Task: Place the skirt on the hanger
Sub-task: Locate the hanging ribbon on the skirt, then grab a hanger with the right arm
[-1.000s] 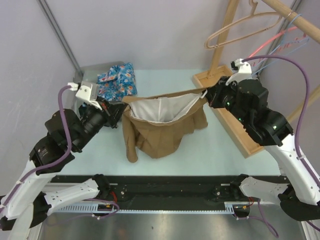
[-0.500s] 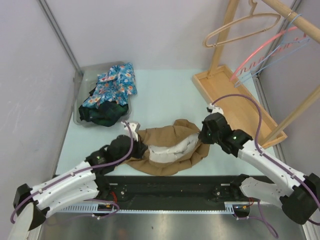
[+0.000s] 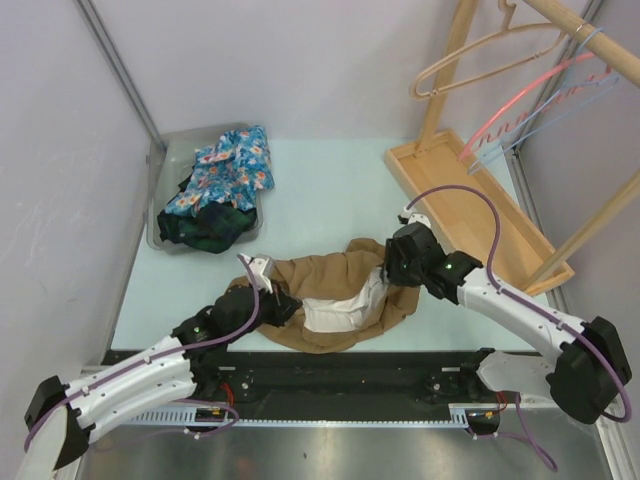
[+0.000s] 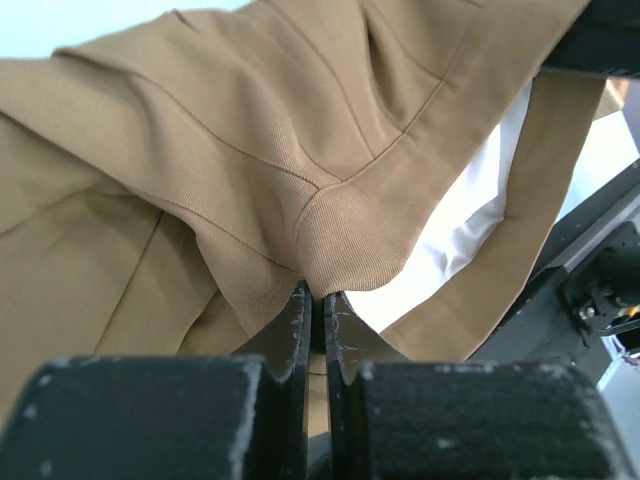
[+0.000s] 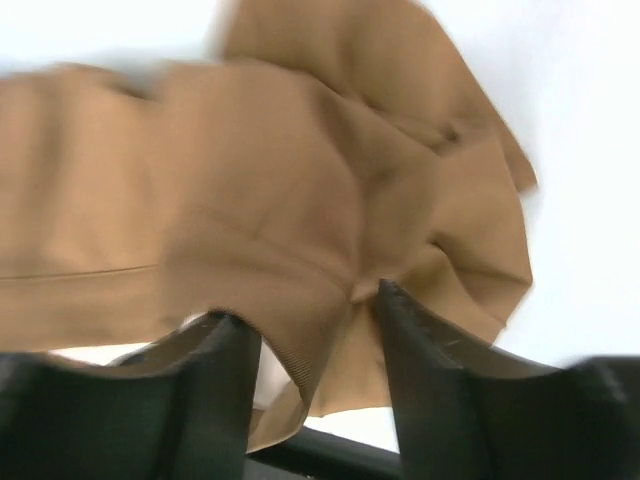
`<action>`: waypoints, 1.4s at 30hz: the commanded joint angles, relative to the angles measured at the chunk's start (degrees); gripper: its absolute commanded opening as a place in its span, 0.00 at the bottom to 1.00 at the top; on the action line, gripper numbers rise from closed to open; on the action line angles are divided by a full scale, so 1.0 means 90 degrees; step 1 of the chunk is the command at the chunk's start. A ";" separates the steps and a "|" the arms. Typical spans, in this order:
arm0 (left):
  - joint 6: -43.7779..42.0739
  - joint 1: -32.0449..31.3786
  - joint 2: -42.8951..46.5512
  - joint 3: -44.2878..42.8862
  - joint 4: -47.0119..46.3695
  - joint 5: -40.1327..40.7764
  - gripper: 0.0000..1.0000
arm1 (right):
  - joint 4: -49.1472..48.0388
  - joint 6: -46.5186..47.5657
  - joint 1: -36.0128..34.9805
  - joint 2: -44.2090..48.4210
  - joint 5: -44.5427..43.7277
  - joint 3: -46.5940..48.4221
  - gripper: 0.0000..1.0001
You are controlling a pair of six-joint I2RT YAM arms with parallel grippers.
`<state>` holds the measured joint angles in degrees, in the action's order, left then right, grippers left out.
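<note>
The tan skirt (image 3: 345, 290) with its white lining (image 3: 335, 312) lies crumpled on the table near the front edge. My left gripper (image 3: 278, 303) is shut on a fold of its waistband; in the left wrist view the fingertips (image 4: 298, 305) pinch the tan cloth (image 4: 250, 150). At the skirt's right end, my right gripper (image 3: 393, 272) is open. In the right wrist view a loose fold of the skirt (image 5: 260, 190) hangs between the parted fingers (image 5: 225, 340) of that gripper (image 5: 305, 305). A beige hanger (image 3: 480, 55) hangs on the rack at the top right, far from both grippers.
A grey bin (image 3: 158, 175) of floral and dark clothes stands at the back left. The wooden rack base (image 3: 470, 215) lies at the right, with pink and blue hangers (image 3: 520, 105) on the rail above. A black rail (image 3: 330, 370) runs along the near edge.
The skirt, held up and spread between both grippers a second ago, has come down onto the table near the front. The right gripper has opened; the left stays shut on the cloth.
</note>
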<state>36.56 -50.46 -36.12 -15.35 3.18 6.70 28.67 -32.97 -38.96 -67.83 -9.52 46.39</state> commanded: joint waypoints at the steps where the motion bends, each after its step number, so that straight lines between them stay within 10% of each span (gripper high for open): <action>1: -0.0213 0.0030 0.0195 -0.0510 0.0065 0.0114 0.00 | -0.0119 0.0324 -0.0280 0.0553 -0.0455 0.0849 0.59; 3: -0.0369 0.0030 0.0214 -0.0715 0.0466 0.0232 0.09 | 0.0133 0.0304 -0.0310 0.0613 -0.0709 0.1036 0.67; 8: -0.0526 0.0030 0.0312 -0.0969 0.1314 0.0719 0.66 | 0.0594 0.0431 -0.0475 0.0545 -0.1314 0.1602 0.70; 11: -0.0517 0.0030 0.0526 -0.1019 0.1560 0.0876 0.79 | 0.0546 0.0655 -0.0641 0.0487 -0.1267 0.1681 0.71; 23: -0.0273 0.0011 0.0858 -0.1262 0.1922 0.0613 0.80 | 0.0351 0.1133 -0.0750 0.0271 -0.1199 0.2706 0.68; 42: -0.0966 0.0011 -0.0362 -0.2825 0.1678 0.0760 0.84 | 0.0437 0.1623 0.2062 -0.1875 -0.0691 0.8114 0.64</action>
<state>29.47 -50.43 -39.16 -37.93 20.69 14.59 30.96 -17.37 -24.23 -80.38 -17.26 108.44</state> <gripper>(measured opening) 0.835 0.653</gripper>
